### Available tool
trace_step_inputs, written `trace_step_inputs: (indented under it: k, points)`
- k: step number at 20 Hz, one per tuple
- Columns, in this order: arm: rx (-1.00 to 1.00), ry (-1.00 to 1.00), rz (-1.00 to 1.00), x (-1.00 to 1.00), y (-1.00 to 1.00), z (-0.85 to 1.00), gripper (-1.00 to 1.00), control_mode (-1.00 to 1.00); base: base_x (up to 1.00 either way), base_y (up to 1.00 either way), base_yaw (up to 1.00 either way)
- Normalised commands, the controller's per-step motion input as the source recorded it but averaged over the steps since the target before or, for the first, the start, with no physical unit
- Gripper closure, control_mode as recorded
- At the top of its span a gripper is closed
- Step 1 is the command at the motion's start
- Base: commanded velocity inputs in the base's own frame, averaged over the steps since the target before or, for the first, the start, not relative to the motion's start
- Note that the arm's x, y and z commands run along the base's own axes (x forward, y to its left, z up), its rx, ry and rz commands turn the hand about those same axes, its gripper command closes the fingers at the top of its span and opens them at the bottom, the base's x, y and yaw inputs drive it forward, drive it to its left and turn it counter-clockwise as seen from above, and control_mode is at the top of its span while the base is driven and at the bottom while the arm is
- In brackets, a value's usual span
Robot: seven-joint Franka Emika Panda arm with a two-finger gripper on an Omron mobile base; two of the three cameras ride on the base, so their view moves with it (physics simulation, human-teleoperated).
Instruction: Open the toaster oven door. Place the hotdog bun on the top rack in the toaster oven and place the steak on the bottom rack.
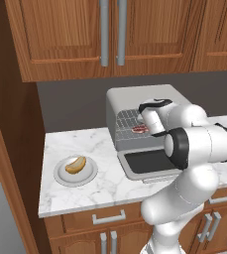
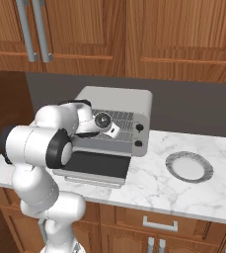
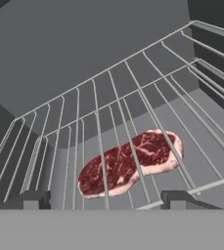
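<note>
The toaster oven (image 1: 140, 99) stands on the counter with its door (image 1: 149, 162) folded down flat in front. Inside, the red steak (image 3: 130, 163) lies flat on the bottom rack (image 3: 201, 141), seen through the wires of the top rack (image 3: 98, 122); it also shows in the opening as the steak (image 1: 140, 129). My gripper (image 3: 106, 200) is open at the oven mouth, just in front of the steak, with nothing between its fingers. The hotdog bun (image 1: 76, 164) rests on a grey plate (image 1: 63, 177) left of the oven.
An empty grey plate (image 2: 189, 166) sits on the marble counter right of the oven (image 2: 117, 101). Wooden wall cabinets (image 1: 105, 34) hang above it. The lowered door (image 2: 92, 165) juts out toward the counter's front edge.
</note>
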Motion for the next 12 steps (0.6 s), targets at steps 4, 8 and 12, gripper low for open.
trace_step_inputs:
  k: [4, 8, 12]
  points:
    - [0.0, 0.01, 0.0, -0.14, 0.01, -0.22, -1.0, -1.0, 0.0, 0.0, 0.0]
    - [0.0, 0.02, -0.01, -0.1, 0.01, -0.19, -1.0, -1.0, 0.0, 0.0, 0.0]
    - [0.0, 0.01, -0.03, -0.15, 0.0, -0.15, -1.0, -1.0, 0.0, 0.0, 0.0]
